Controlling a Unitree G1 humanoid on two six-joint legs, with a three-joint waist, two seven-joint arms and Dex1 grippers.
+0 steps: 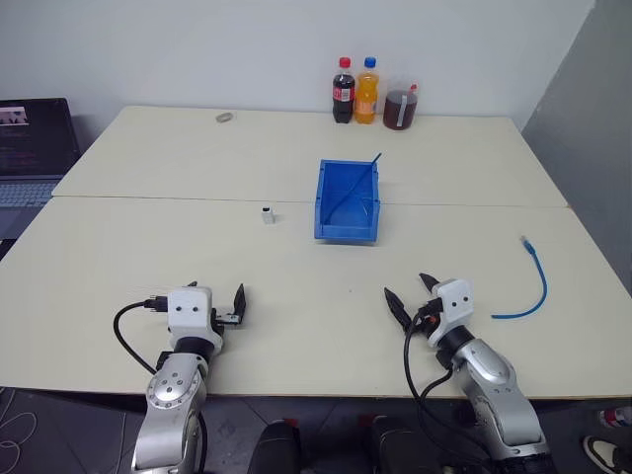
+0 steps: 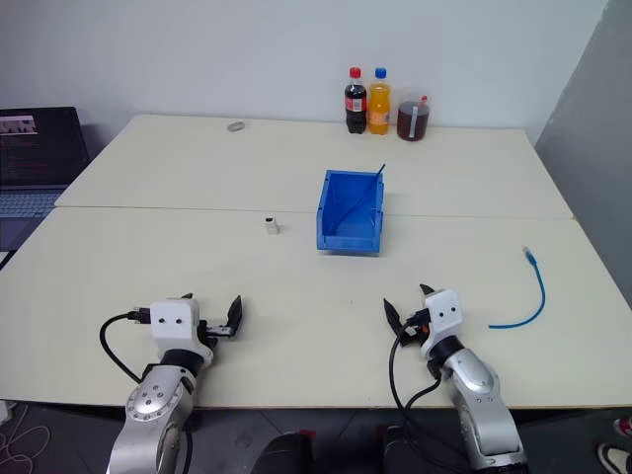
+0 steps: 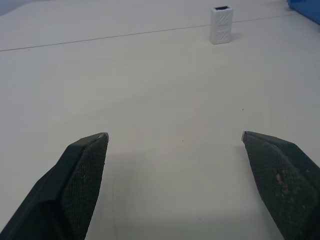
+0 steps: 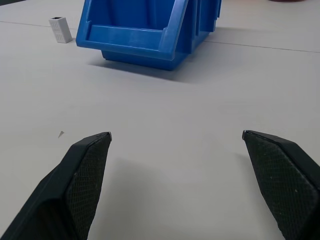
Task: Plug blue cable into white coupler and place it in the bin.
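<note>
Hovering low over the near edge of the pale worktop (image 1: 296, 296), I am holding my left end effector (image 1: 212, 301) with its two black fingers (image 3: 80, 175) spread wide apart and gripping nothing. At the far left a laptop (image 1: 35, 148) is sitting past the worktop's edge, and a small grey ring (image 1: 224, 118) is lying near the back. Ahead of my left end effector, the white coupler (image 1: 268, 214) is standing upright by the seam that is crossing the worktop, its dark socket facing up. Just to its right, apart from it, the bin (image 1: 347, 202) is resting open-topped, with a thin dark rod (image 1: 361, 179) leaning across its inside and poking over the far rim. Behind the bin, two drink bottles (image 1: 372, 95) and a jug of dark liquid are standing in a row against the wall. I am keeping my right end effector (image 1: 413, 294) spread wide and empty too, pointing toward the bin. Farthest right, the blue cable (image 1: 531, 284) is lying curved on the worktop, well apart from bin and coupler.
</note>
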